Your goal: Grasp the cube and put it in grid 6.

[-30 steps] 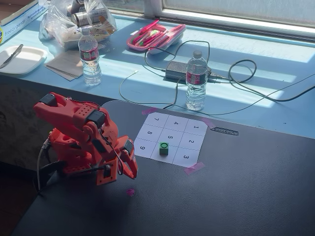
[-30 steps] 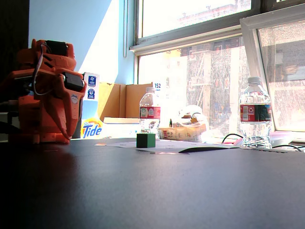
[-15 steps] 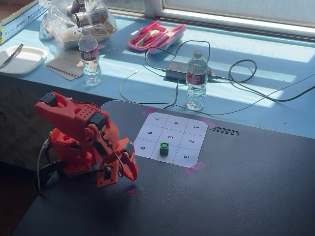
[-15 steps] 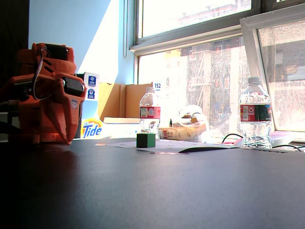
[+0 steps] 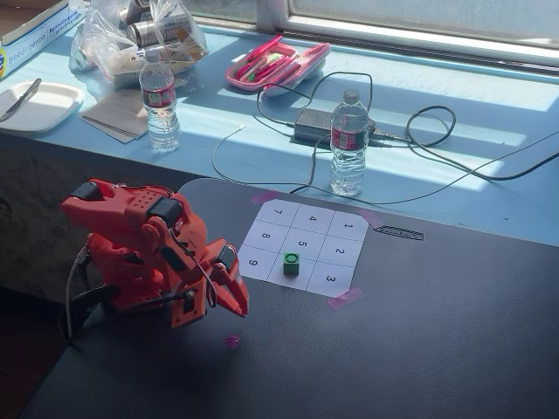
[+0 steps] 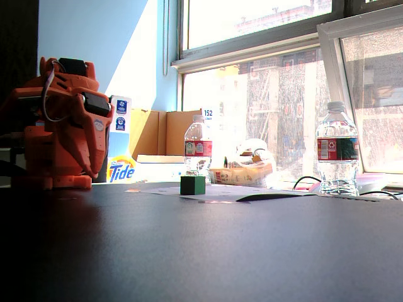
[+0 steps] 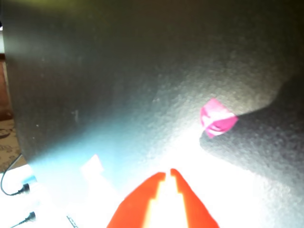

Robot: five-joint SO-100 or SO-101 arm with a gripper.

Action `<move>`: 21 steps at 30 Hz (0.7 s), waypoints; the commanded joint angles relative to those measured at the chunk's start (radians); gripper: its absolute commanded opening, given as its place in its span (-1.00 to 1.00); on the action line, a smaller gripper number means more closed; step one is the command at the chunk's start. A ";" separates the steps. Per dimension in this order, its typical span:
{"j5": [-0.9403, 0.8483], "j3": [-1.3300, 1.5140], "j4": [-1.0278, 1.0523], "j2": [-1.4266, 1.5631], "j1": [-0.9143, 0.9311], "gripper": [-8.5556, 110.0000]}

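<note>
gripper (image 5: 236, 305) first: our two orange fingertips nearly meet in the wrist view (image 7: 167, 175), with only a thin slit between them, so we read it as pressed together and holding nothing.

we see the cube (image 5: 291, 263) sitting on the paper grid (image 5: 303, 246), in the middle cell of the near row, with 9 to its left and 3 to its right in the high fixed view. its own cell number is hidden beneath it; by the layout we judge that cell to be grid 6, which we cannot confirm. the low fixed view shows the cube (image 6: 192, 185) resting flat on the sheet, free of anything.

from the gripper, the cube lies to the right and a little farther off in the high fixed view, near but clearly apart, with bare dark tabletop (image 5: 419, 349) between. the cube is square, so no long axis decides the approach.

our wrist view does not catch the cube at all; it looks down at tabletop and a scrap of pink tape (image 7: 217, 117). we judge the reach must swing right and outward.
</note>
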 commanded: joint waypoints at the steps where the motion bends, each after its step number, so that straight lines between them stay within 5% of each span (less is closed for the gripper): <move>1: 0.009 0.032 0.005 0.008 0.002 -0.86; 21: -0.003 0.034 0.005 0.008 -0.008 -0.86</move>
